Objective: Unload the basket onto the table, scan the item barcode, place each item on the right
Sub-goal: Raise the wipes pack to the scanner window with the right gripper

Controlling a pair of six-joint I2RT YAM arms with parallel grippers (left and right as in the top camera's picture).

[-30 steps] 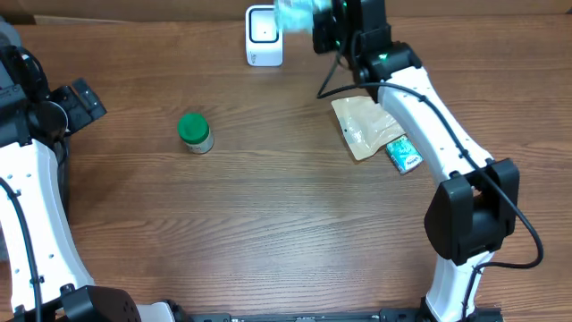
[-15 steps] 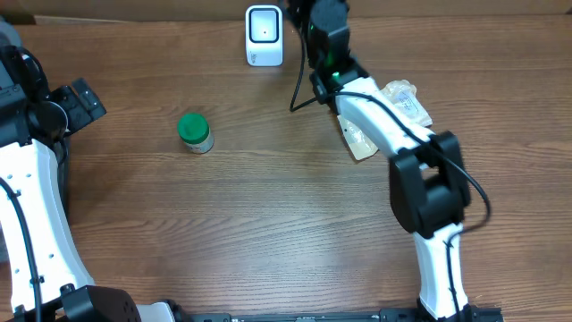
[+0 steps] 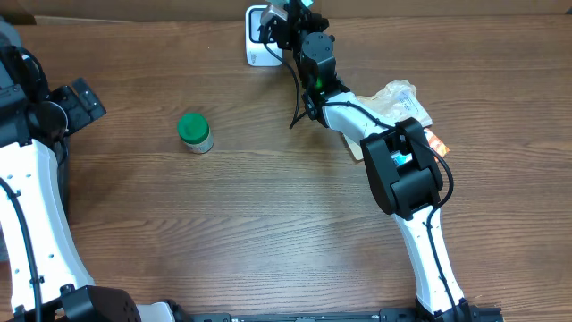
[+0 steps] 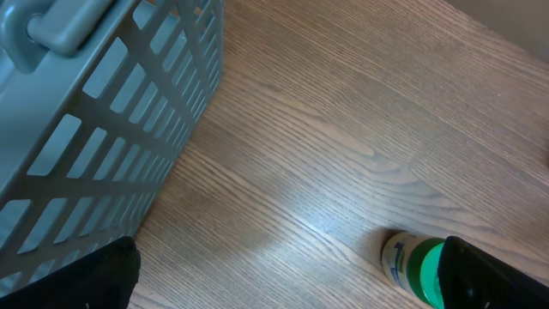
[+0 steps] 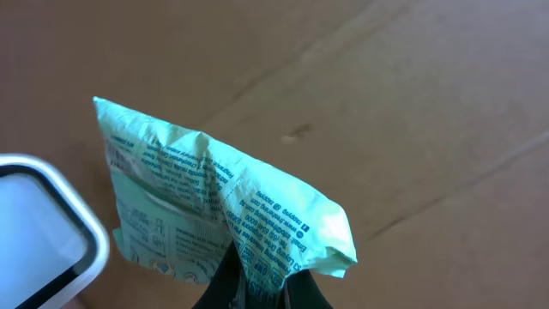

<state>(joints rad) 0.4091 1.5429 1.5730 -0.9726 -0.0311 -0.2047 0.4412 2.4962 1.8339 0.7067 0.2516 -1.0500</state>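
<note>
Our right end effector [image 5: 257, 276] is clamped on the lower edge of a mint-green packet [image 5: 214, 210]. It holds the packet off the desk [image 3: 268, 224] at the far edge, just beside the white scanner [image 5: 39, 227]. We judge the scan is in hand. The printed face looks creased, and we cannot pick out the barcode, so we should turn the wrist slowly until the print squarely faces the scanner window, then hold steady. Our left end effector [image 4: 287, 268] hangs with its fingers wide apart near the left edge, by the green-lidded jar [image 3: 194, 131].
</note>
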